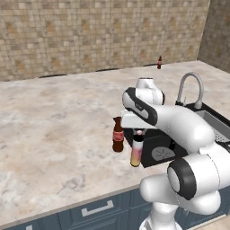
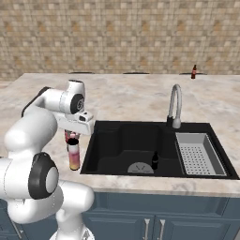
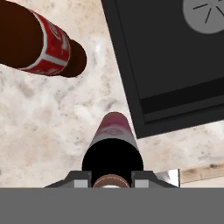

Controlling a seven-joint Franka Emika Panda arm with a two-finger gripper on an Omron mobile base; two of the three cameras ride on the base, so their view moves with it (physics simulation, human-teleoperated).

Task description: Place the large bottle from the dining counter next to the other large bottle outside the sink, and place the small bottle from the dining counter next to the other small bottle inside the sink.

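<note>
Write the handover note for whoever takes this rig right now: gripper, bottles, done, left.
Gripper: shut on the pink-labelled bottle, upright on the counter by the sink's left edge.
Red-labelled brown bottle: stands just beside it, outside the sink.
Small dark bottle: in the basin near the drain.
Another small bottle: far back on the counter.
Done: large bottle brought over, still held.
Left: release it, then fetch the small bottle into the sink.
</note>
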